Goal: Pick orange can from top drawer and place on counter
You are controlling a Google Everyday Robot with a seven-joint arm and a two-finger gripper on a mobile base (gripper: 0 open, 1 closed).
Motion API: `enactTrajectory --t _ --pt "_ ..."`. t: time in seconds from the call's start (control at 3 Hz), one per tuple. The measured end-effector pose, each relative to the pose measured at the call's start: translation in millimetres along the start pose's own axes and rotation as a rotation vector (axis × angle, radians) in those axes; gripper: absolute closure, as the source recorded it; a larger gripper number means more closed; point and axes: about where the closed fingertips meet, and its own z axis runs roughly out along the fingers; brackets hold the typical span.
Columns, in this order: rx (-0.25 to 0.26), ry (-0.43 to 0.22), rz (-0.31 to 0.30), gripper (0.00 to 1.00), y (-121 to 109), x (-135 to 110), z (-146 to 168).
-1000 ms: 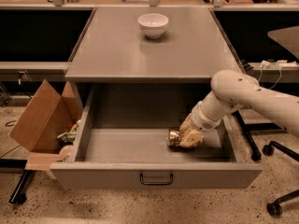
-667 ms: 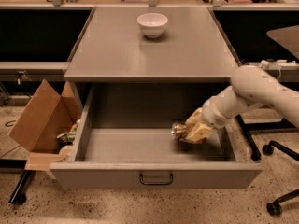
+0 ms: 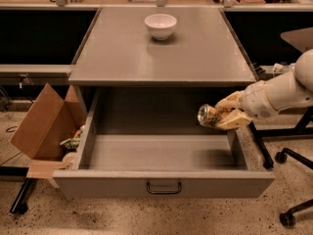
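So the gripper (image 3: 226, 115) is clamped on the can (image 3: 209, 116), holding it sideways in the air by the right edge of the open drawer (image 3: 112, 184), just under the front edge of the counter (image 3: 195, 58). The bowl (image 3: 160, 26) sits near the counter's back edge.

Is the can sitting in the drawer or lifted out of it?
Lifted. The gripper is shut on the orange can, holding it sideways above the top drawer floor, with its shadow below.
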Motion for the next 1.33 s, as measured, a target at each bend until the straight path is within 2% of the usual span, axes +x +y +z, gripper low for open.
enactTrajectory --t 0.33,0.67,1.0,1.33 --pt "0.0 0.0 0.0 1.0 -0.1 -0.1 -0.1" --pt "0.078 0.056 -0.063 1.0 -29.3 -32.7 -30.4" --pt "0.159 0.105 -0.141 1.0 -62.2 -77.1 -66.4" --pt "0.215 0.099 -0.157 1.0 -101.0 -106.2 -82.0"
